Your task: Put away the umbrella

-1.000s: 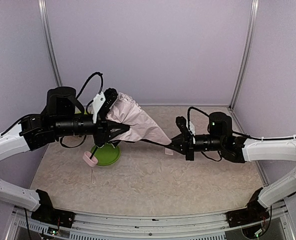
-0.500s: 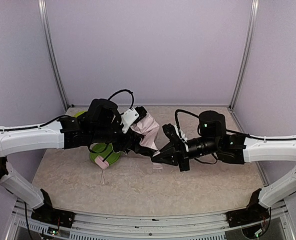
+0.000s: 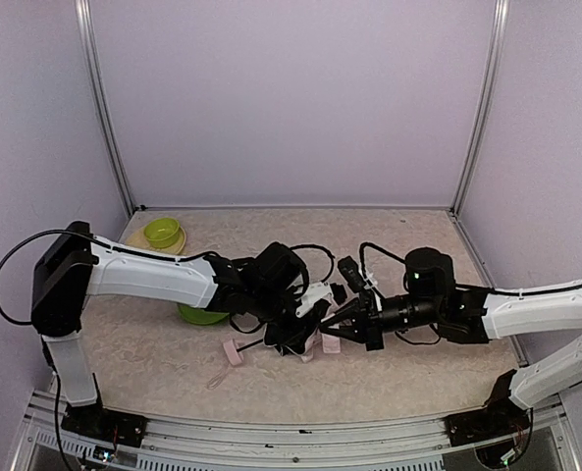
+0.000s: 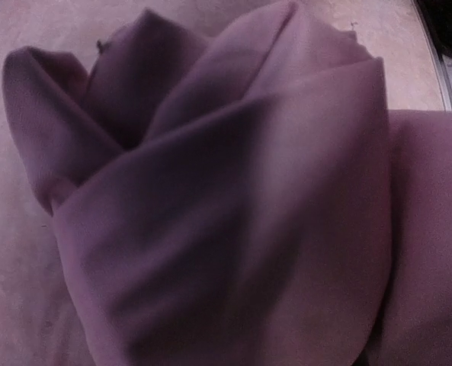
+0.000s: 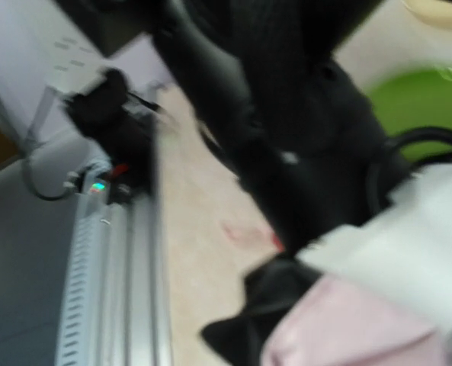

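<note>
top: umbrella [image 3: 327,343] bunched at mid worktop [image 3: 418,245] between grippers; left gripper [image 3: 305,332] clamped on fabric, right gripper [image 3: 342,325] closed at it.
left wrist: view filled by pink folds.
right wrist: blurred; pink fabric seen low right.

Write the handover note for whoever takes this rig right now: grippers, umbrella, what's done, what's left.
Left gripper: buried in the umbrella's bunched pink fabric; its fingers are hidden, so the grip is unconfirmed.
Right gripper: shut, tip against the same bundle; unclear whether it pinches anything.
Umbrella: collapsed low over the table between both grippers, handle and strap on the table near the green plate.
Done: canopy gathered in.
Left: tidy and fasten the fabric, then stow it.
</note>
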### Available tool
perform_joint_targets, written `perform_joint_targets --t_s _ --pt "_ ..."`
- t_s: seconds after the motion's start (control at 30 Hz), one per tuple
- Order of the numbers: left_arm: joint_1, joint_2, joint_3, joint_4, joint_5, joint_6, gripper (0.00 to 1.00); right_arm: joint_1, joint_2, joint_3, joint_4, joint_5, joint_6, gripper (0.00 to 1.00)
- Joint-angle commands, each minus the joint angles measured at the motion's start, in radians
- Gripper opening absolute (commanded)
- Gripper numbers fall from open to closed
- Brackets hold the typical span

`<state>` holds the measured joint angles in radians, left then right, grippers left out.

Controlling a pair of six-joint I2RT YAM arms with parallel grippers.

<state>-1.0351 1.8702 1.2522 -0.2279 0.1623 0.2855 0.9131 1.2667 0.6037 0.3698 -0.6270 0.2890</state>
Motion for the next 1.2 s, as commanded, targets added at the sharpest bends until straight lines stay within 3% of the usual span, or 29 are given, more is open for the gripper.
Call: perform_joint_targets --t_s 0.0,0.2,0.5,0.8,0.97,1.17 --pt "-0.002 0.168 0.029 -0.245 0.151 0.077 0.02 -0.007 -0.095 -0.036 0.308 0.136 0.106 0.0" --pt "-0.056 0.303 0.133 -0.393 0.319 0.205 0.08 -0.014 -0.085 -0.095 0.234 0.329 0.152 0.0" --pt "-0.048 0.297 0.119 -0.349 0.437 0.252 0.29 -0.023 -0.023 -0.167 0.148 0.485 0.164 0.0" --pt "-0.011 0.298 0.124 -0.273 0.417 0.255 0.42 -0.056 0.124 -0.116 0.048 0.469 0.226 0.0" --pt "0.032 0.259 0.065 -0.158 0.459 0.233 0.44 -0.072 0.187 -0.121 0.067 0.433 0.253 0.0" --pt "0.023 0.27 0.05 -0.156 0.516 0.278 0.48 -0.1 0.197 -0.142 0.112 0.388 0.279 0.0"
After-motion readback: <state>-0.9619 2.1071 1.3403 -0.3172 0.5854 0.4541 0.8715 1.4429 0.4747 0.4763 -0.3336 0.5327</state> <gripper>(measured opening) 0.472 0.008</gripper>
